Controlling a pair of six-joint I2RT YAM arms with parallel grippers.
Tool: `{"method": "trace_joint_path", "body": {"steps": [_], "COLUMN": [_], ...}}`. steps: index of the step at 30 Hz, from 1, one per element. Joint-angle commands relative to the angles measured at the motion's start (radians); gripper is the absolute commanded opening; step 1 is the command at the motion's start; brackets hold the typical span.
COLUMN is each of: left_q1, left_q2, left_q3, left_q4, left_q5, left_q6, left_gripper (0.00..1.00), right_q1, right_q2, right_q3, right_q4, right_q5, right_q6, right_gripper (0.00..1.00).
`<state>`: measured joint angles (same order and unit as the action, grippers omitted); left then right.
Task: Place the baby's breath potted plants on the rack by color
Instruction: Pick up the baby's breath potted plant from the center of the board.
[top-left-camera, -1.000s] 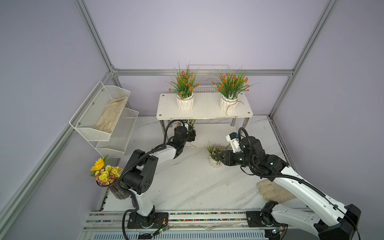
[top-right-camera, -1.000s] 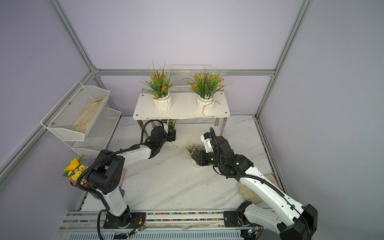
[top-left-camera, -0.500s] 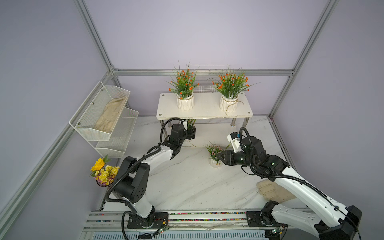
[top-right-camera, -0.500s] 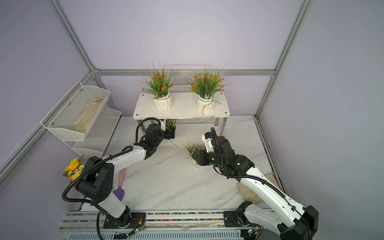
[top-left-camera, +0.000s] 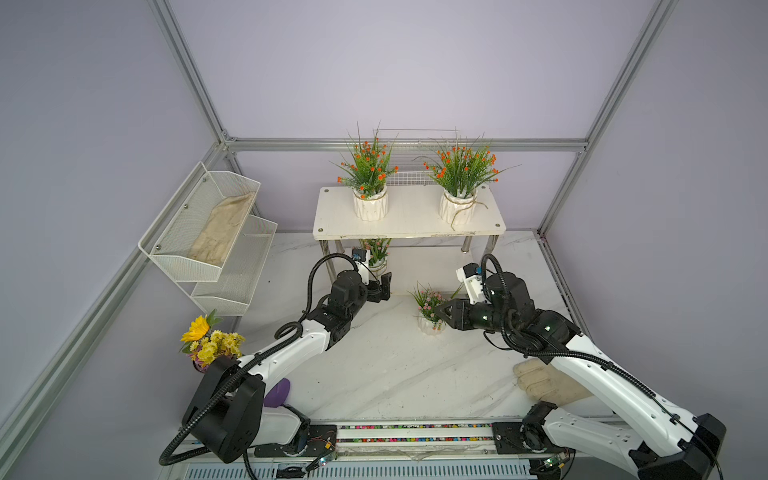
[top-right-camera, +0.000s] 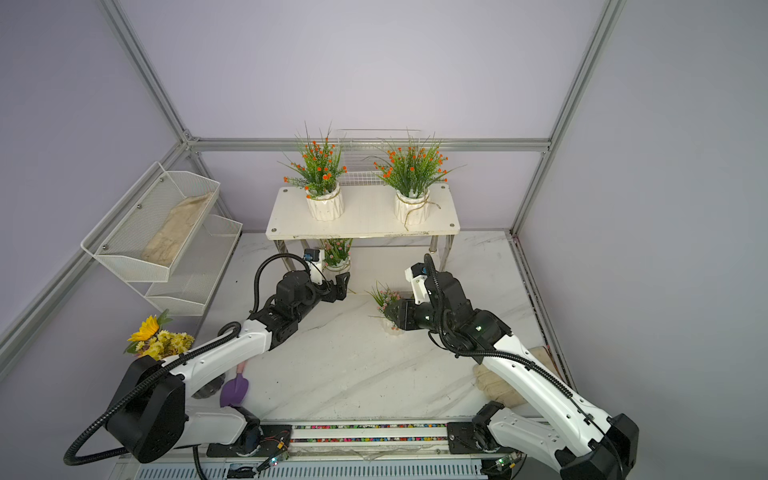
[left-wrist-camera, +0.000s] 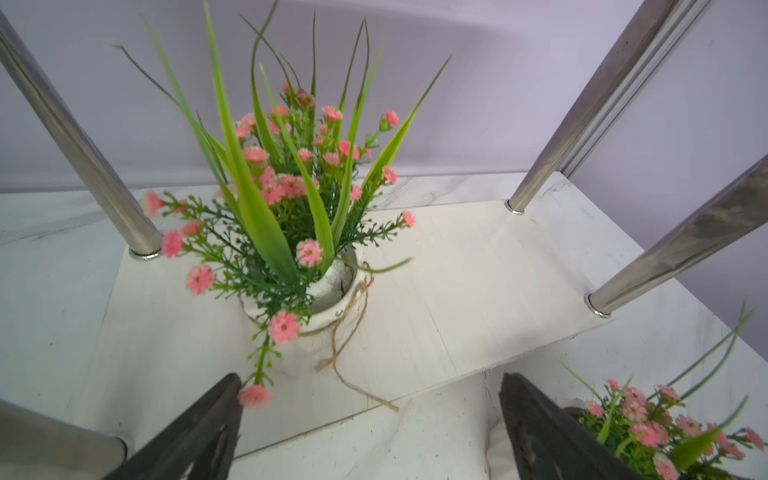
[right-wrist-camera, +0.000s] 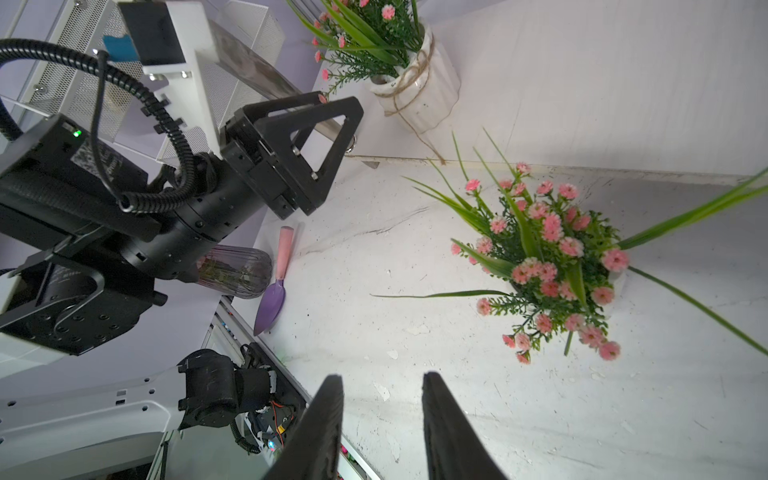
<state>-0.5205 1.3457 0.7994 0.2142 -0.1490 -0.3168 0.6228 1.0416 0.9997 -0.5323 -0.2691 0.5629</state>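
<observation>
Two orange baby's breath potted plants (top-left-camera: 369, 183) (top-left-camera: 461, 183) stand on the rack's top shelf (top-left-camera: 411, 220). A pink one (left-wrist-camera: 316, 320) stands upright at the left of the lower shelf (left-wrist-camera: 457, 291), free of any grip. My left gripper (left-wrist-camera: 370, 415) is open just in front of that shelf's edge, with nothing between its fingers. The other pink plant (right-wrist-camera: 548, 266) stands on the marble table (top-left-camera: 374, 374) in front of the rack. My right gripper (right-wrist-camera: 382, 395) sits beside it, jaws narrowly apart around nothing; in both top views it (top-right-camera: 395, 313) is close to the pot.
Chrome legs (left-wrist-camera: 83, 145) flank the lower shelf. White mesh tiered bins (top-left-camera: 216, 232) hang at the left wall. A sunflower bouquet (top-left-camera: 210, 340) and a purple trowel (top-right-camera: 237, 388) lie near the left arm's base. A beige glove (top-left-camera: 540, 380) lies under the right arm.
My left gripper has drawn back from the pink plant on the lower shelf, and has risen a little higher over the table. The right arm has barely moved.
</observation>
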Motion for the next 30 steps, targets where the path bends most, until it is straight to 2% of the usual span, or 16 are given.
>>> {"method": "trace_joint_path", "body": {"steps": [1,11,13,18,30], "left_q1": [-0.035,-0.131,-0.137,-0.155,-0.232], "left_q2": [-0.033,-0.027,-0.008,0.055,0.232], "left_q3": [-0.035,-0.054,-0.052,-0.004,0.141], "left_q4": [-0.053,-0.225,-0.240,-0.262,-0.261], "left_q5": [-0.016,-0.027,0.003,0.053,0.104], "left_q6": [-0.062,-0.215,-0.243,-0.249,-0.248], "left_gripper": [0.95,0.88,0.82,0.64,0.56], "right_q1": [-0.006,-0.019,-0.020,-0.023,-0.029], "right_q2": [-0.008,-0.025,-0.028,-0.033,-0.086], "right_q3": [-0.004,0.002,0.002,-0.002,-0.030], "right_q4": [0.005,-0.005,-0.005,-0.005,-0.029], "right_q5": [0.005,0.010,0.010,0.004,0.025], "right_q6": [-0.009,-0.009,-0.011,-0.011,-0.004], "right_gripper": [0.35,0.36,0.36,0.36,0.36]}}
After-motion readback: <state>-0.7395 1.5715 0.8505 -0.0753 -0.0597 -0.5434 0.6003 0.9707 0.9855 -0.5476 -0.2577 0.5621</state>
